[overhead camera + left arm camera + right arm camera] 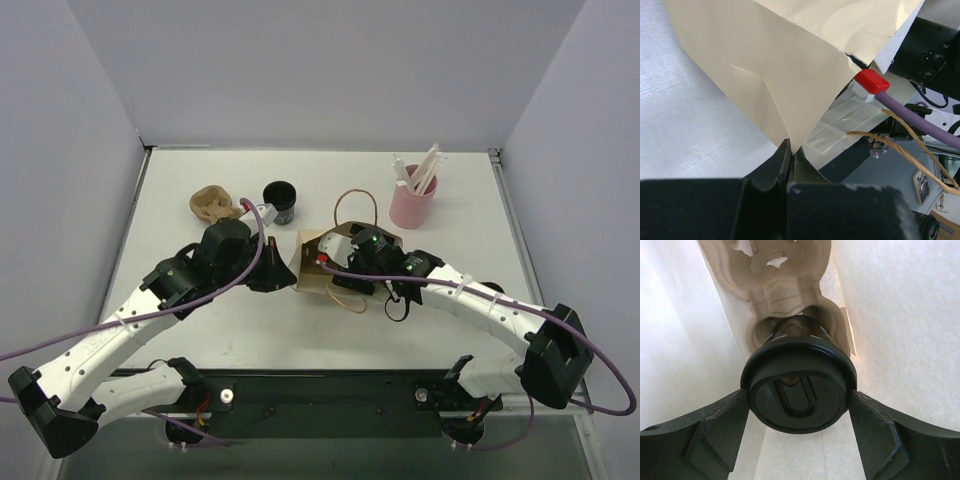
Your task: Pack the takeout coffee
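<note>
Right gripper (797,407) reaches into the open paper bag (311,272) near the middle of the table (330,345). Its two fingers (722,432) sit narrow, one against each side of the black lid of a coffee cup (798,371), so the cup is held between them. The cup stands in the near pocket of a moulded pulp carrier (785,285) that lies deep inside the bag, with pale bag walls close on the left and right.

Left gripper (791,151) is on the bag's left side. Its jaws are pressed together on a thin folded corner of the paper, pinching the bag's edge. In the left wrist view, a twine handle (900,137) curves out on the right. A purple cable (920,120) with a red plug (872,81) runs just beyond the bag's torn rim.

A second twine handle (355,205) arches over the far side of the bag in the top view. Far left of the bag stands another black cup (280,201), apart from it, and a second pulp carrier (213,205) lies just left of that cup. A pink holder (411,207) with white stirrers (425,168) standing in it sits at the far right, well apart from the bag.
</note>
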### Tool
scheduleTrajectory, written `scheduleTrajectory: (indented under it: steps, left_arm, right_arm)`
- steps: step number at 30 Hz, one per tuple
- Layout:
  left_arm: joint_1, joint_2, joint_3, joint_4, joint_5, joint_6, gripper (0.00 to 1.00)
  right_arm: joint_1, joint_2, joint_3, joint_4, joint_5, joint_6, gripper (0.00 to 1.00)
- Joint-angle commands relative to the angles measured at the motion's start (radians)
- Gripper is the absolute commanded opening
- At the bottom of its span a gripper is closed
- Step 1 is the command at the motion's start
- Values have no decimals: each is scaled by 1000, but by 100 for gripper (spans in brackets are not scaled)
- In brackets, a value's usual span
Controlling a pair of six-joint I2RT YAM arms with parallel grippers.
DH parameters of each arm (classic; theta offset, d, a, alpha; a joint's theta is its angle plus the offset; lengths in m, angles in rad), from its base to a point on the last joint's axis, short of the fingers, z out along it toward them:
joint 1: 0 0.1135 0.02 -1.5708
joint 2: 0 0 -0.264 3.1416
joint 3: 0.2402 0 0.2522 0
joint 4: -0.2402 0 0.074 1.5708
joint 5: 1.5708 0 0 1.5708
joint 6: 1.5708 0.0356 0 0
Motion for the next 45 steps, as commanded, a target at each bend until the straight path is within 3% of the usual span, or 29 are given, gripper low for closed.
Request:
scheduleTrajectory:
  steps: [1,6,11,20,25,36,45]
  left_arm:
    - [9,9,84,-43,10,23,0]
    - [9,-8,59,-17,9,26,0]
    - [7,-3,45,-12,7,31,0]
    - [9,20,65,-35,-2,48,0]
    - [7,24,76,-52,-11,58,0]
    - [7,27,77,-66,-13,64,0]
    - [9,33,93,-80,-14,60,0]
  right_arm:
    - [-20,-58,58,-151,6,95,81]
    - [-16,-78,86,-249,-9,144,80]
    - [-14,-88,124,-327,-31,188,70]
    - [-4,-104,135,-384,-20,239,63]
    - [-5,-99,155,-398,27,263,72]
    - [-4,-102,178,-401,72,299,79]
    - [-4,-110,204,-448,20,322,68]
